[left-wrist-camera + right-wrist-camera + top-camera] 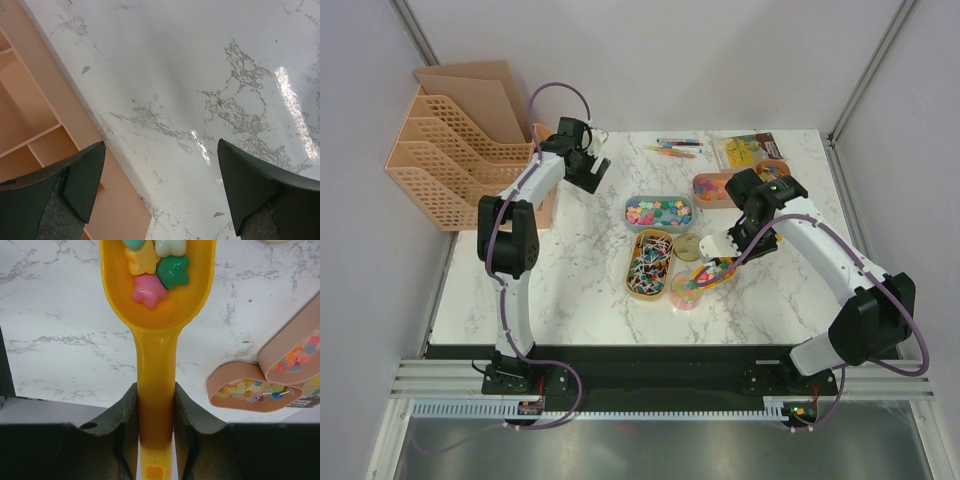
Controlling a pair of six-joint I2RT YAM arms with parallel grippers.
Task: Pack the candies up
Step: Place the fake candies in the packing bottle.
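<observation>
Nearest the lens: right gripper [155, 396], bottom of the right wrist frame, dark padded fingers clamped on the flat handle of the scoop [155, 345]. It grips low on the handle, which I reckon keeps the bowl roughly level so the load sits in the deep end. Scoop is smooth yellow moulded plastic with a rounded bowl and narrow neck.

The candies [148, 291] in the bowl are glossy and hard-looking, star/flower shapes in pink, green and yellow, plus a pale one cut off at the top edge.

In the top view the scoop tip is at the rim of the small round cup [686, 292], frame centre. I can't tell whether it's over it or beside it. The cup has mixed colours inside, so it's likely the drop target. Up-left of it are the tan tray [648, 265] with wrapped sweets and the grey-blue tray [658, 211] with loose ones, all close together, so trips are short.

Left gripper [161, 145] is released, fingers wide apart, holding nothing. It hangs over the glossy marble-pattern table [570, 280] by the peach lattice rack [450, 160] at upper left, probably parked clear.
</observation>
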